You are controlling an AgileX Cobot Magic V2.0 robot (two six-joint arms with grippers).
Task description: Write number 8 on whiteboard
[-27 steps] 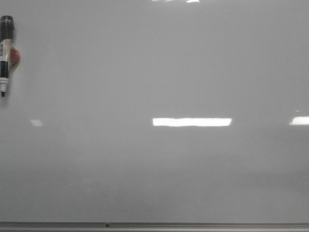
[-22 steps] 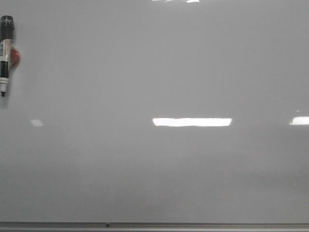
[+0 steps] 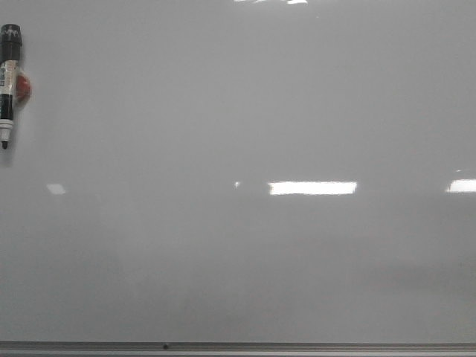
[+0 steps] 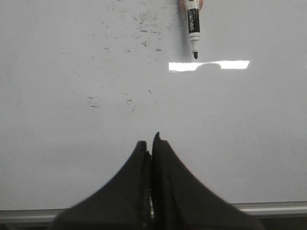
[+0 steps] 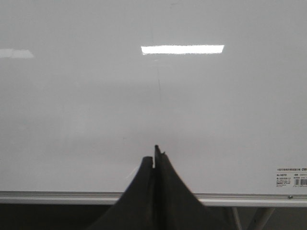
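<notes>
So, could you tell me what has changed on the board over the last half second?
The bright reflection on the whiteboard has shortened from its left end, leaving a small glint; something unseen now blocks it. The marker pen at the left has not moved, and no number 8 is drawn.

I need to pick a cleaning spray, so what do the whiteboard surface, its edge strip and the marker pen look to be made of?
The whiteboard looks like a glossy coated panel, since it mirrors ceiling lights sharply; whether painted steel or melamine cannot be told. Its frame strip looks like matte grey metal, probably aluminium. The marker pen seems smooth plastic, black-capped, with a printed label.
</notes>
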